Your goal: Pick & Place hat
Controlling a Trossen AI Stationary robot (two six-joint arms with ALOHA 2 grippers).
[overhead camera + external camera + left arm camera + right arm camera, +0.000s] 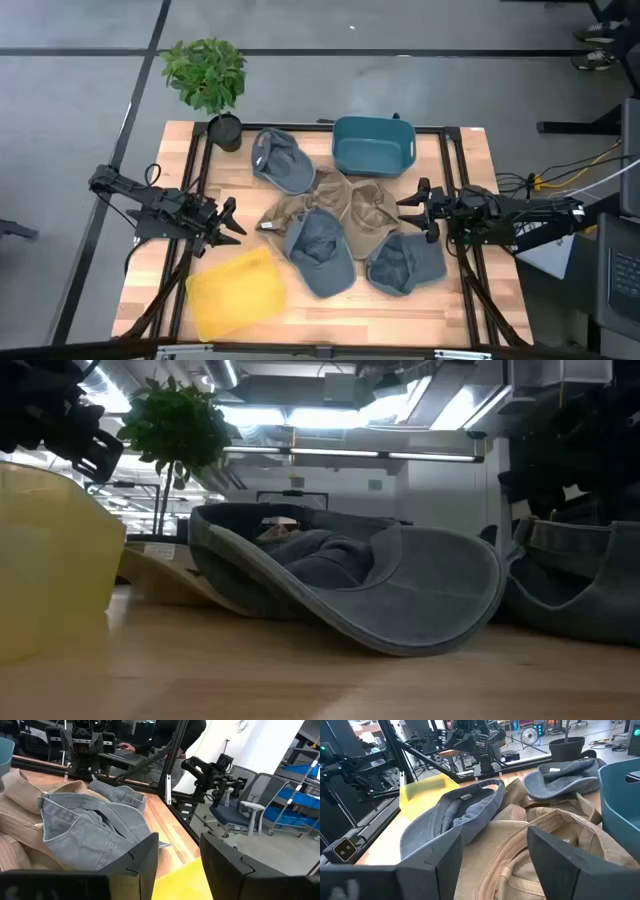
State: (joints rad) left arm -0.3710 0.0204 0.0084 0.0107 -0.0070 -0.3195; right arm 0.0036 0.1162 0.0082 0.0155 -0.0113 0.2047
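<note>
Several hats lie in a heap on the wooden table. One grey-blue hat (280, 160) lies at the far side. Two tan hats (345, 208) sit in the middle. A grey hat (320, 252) (90, 827) (452, 817) lies crown down in front of them, and another grey hat (405, 265) to its right. My left gripper (228, 222) (177, 865) hovers open left of the heap, pointing at it. My right gripper (412, 210) (495, 855) hovers open right of the heap, over the edge of a tan hat (535, 850). Neither holds anything.
A teal bin (372, 145) stands at the far middle and a yellow bin (235, 292) at the near left, close beside my left gripper. A potted plant (210, 85) stands at the far left corner. Black frame rails run along both table sides.
</note>
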